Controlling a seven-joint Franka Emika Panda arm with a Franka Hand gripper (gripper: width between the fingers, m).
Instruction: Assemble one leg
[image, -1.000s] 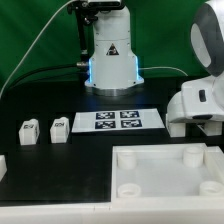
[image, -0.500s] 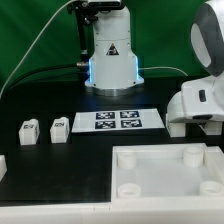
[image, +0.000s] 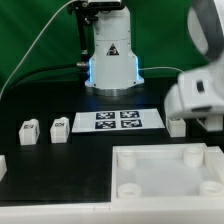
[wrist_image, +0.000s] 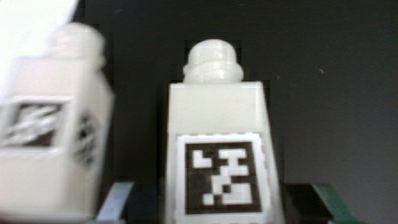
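Leg (wrist_image: 221, 120) of white plastic, a small block held on its side with a rounded knob at the far end and a black-and-white square tag on its face, fills the middle of the wrist view. It is held just off the black table (image: 40, 100), between the two dark fingers (wrist_image: 134, 203) of the gripper (wrist_image: 222, 206). One finger seems to lie against its side and the other does too. The pincer really clamps the leg. A second white block of the same kind (wrist_image: 54, 110) lies just beside it, also on its side.

In the exterior view the blurred white arm housing (image: 200, 95) hangs low over the table, near the end of the marker board (image: 115, 120) on the exterior view's right. The leg below it is not clear there. Two more small white tagged blocks (image: 28, 131) (image: 59, 127) lie near each other on the exterior view's left. The large white square panel with round corner holes (image: 165, 178) lies in front.
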